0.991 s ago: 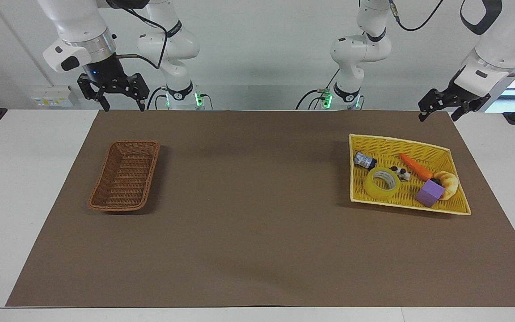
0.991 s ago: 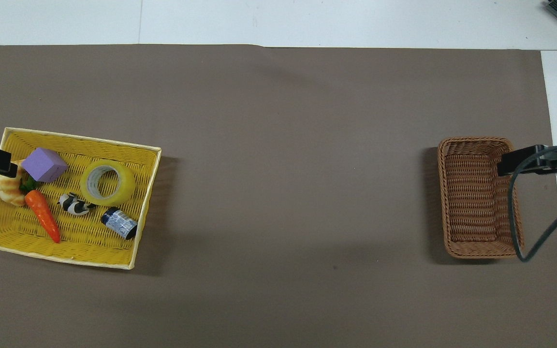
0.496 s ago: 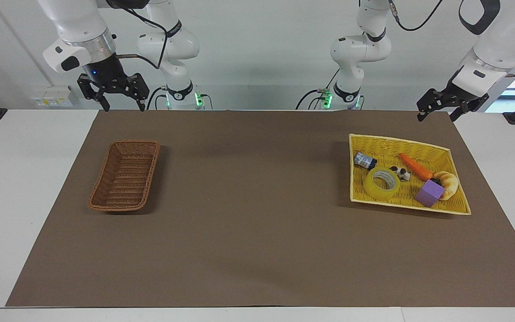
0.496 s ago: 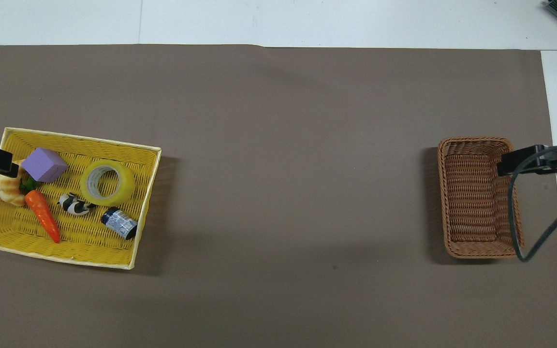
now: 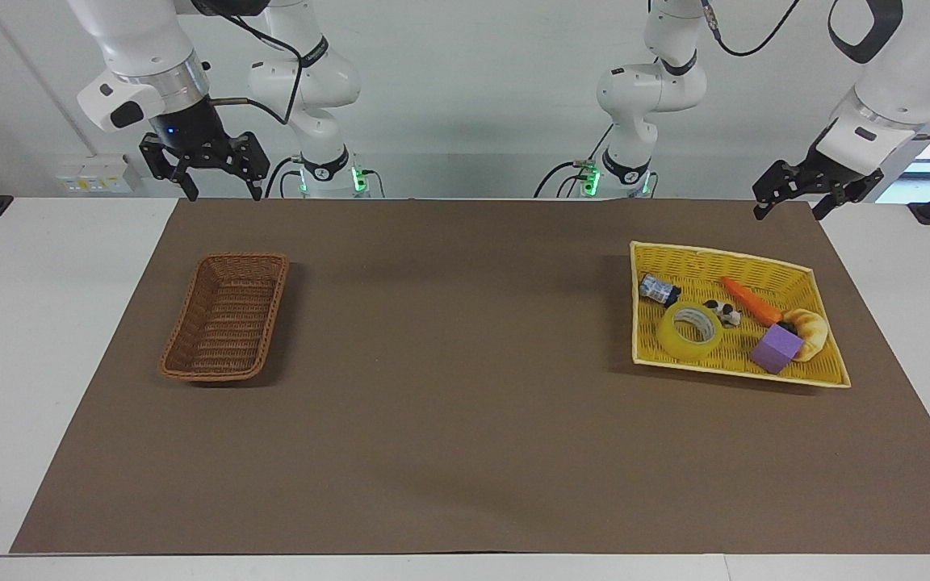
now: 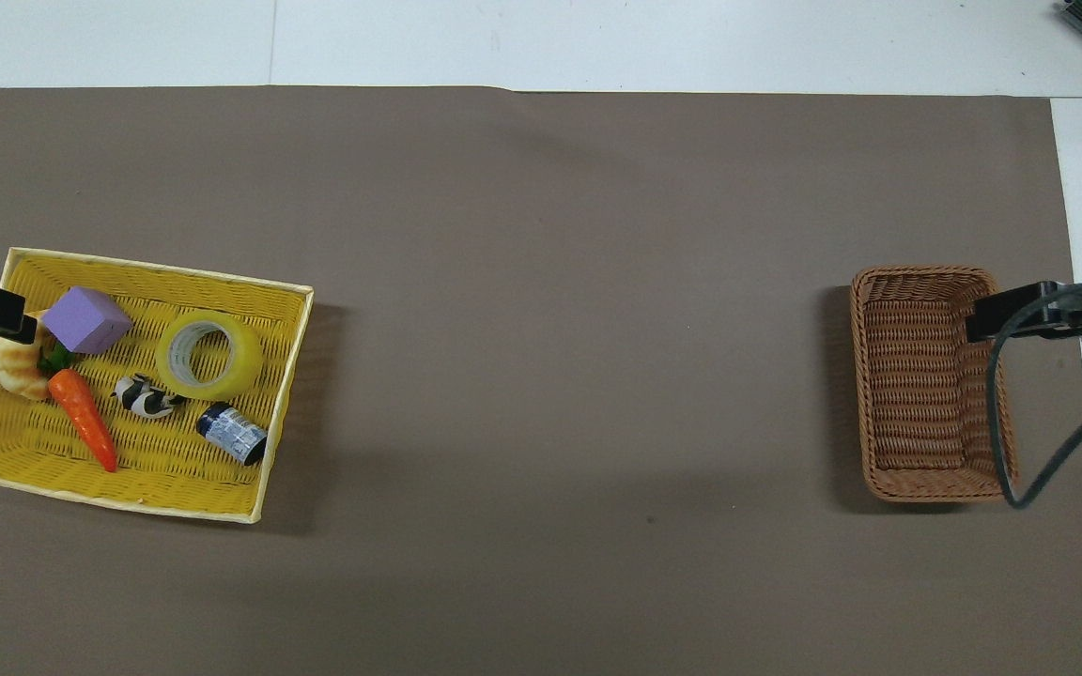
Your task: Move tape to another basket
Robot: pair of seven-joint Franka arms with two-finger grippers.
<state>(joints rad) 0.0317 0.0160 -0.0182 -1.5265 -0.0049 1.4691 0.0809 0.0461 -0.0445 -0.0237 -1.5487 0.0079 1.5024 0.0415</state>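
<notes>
- In the yellow tray [image 5: 824, 373] at the left arm's end of the table, the tape [image 5: 690, 332] lies flat among a purple block [image 5: 777, 349], carrot [image 5: 751, 299] and small bottle [image 5: 659, 289].
- The basket [image 5: 226, 316] sits well apart, toward the right arm's end.
- Left gripper [image 5: 785, 208] hangs above the mat's edge by the tray, fingers spread, holding nothing.
- Right gripper [image 5: 221, 190] waits raised near the basket, fingers spread wide.

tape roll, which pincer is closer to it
Left. The left pincer hangs above the yellow tray's robot-side corner, near the tape; the right pincer waits by the brown basket's end.
</notes>
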